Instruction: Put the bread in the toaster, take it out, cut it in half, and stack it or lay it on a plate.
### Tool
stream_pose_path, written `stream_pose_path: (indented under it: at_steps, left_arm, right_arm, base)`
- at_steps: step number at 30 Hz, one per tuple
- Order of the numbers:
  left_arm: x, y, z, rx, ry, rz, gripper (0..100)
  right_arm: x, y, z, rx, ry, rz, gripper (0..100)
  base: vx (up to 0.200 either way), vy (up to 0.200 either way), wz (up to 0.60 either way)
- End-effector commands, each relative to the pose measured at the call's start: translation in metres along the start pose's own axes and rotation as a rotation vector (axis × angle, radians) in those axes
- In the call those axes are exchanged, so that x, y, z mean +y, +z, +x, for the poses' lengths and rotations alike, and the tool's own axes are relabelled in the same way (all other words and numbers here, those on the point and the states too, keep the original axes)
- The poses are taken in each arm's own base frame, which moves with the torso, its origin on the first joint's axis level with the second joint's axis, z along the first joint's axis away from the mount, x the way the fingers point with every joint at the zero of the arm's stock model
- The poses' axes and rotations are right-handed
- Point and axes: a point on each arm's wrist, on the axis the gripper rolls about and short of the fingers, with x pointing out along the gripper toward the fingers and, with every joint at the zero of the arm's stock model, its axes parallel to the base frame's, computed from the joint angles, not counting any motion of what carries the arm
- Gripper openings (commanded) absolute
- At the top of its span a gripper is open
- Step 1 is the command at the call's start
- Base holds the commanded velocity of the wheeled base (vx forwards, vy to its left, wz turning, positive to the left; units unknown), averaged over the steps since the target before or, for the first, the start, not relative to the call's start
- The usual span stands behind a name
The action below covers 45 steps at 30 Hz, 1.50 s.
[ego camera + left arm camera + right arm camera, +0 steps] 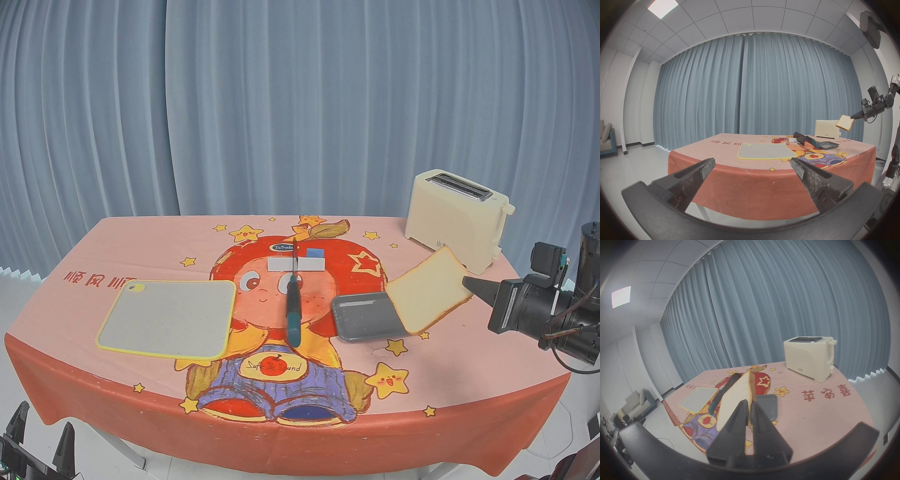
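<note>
Black right gripper (749,405) is clamped on one edge of the pale, brown-crusted bread slice (428,289), holding it tilted in the air, arm stretched level. Just below the slice lies the dark grey rectangular plate (362,317); the cream two-slot toaster (456,219) stands just beyond. Black left gripper (752,161) gapes wide, empty.

I count one cream two-slot toaster (453,220), one square slice of white bread (429,290), one teal-handled knife (293,300), one grey cutting board with a yellow rim (167,319), one dark grey rectangular plate (362,315), one white flat strip (281,264) and one small blue block (315,252).
</note>
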Motion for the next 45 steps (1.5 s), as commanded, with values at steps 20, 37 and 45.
stream_pose_path:
  at_steps: [20, 37, 45]
  left_arm:
    - [0.000, -0.005, 0.001, 0.018, 0.001, 0.000, 100]
    - [0.000, -0.005, 0.001, 0.018, 0.001, 0.002, 100]
    - [0.000, -0.005, 0.001, 0.018, 0.001, 0.006, 100]
  right_arm:
    - [0.006, -0.003, 0.001, 0.014, 0.025, 0.002, 0]
    - [0.014, -0.008, 0.008, 0.046, 0.050, 0.044, 0]
    - [0.025, -0.017, 0.028, 0.111, 0.056, 0.140, 0]
  base:
    - [0.000, 0.200, 0.00]
    - [0.000, 0.176, 0.00]
    - [0.000, 0.000, 0.00]
